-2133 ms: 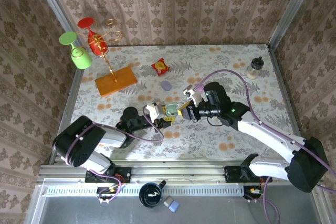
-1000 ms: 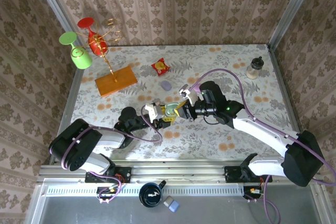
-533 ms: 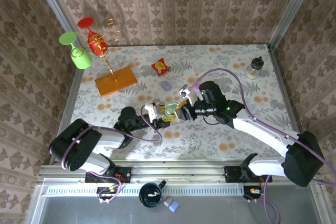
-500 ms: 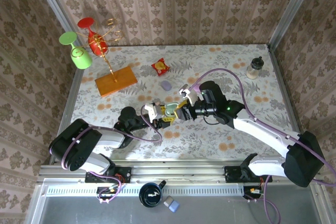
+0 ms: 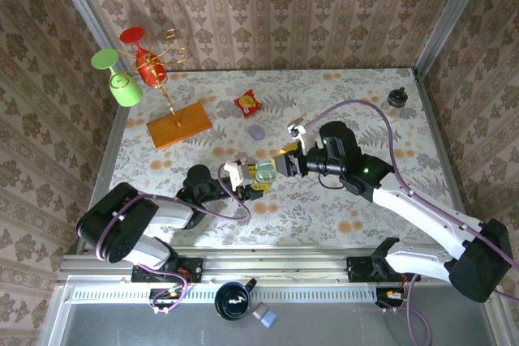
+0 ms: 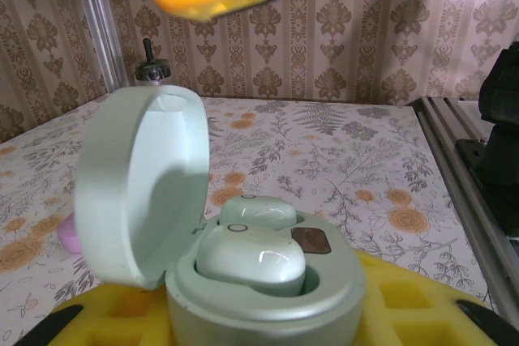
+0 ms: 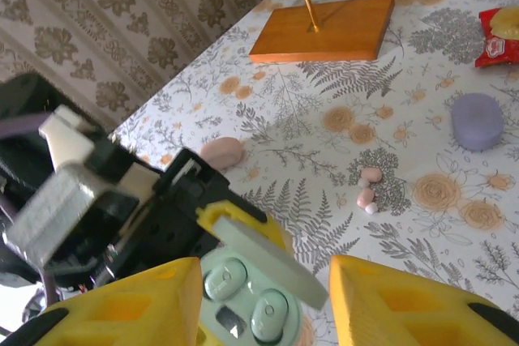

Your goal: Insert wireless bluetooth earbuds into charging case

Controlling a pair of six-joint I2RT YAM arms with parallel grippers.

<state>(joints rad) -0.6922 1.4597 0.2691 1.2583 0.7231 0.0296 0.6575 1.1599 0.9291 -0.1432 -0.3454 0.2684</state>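
Observation:
My left gripper is shut on a mint-green charging case, gripping its base between yellow pads. The lid stands open. Two mint earbuds sit in the case's wells, also visible from above as earbuds. My right gripper hovers open just right of and above the case, with nothing between its yellow fingers. Small pink earbuds lie loose on the table beyond it.
A pink case and a lilac case lie on the floral table. A red-and-yellow snack packet, a wooden stand base with hanging glasses, and a dark-capped bottle stand farther back.
My right gripper has opened and risen a little, staying close to the case. The left gripper has kept the case still.

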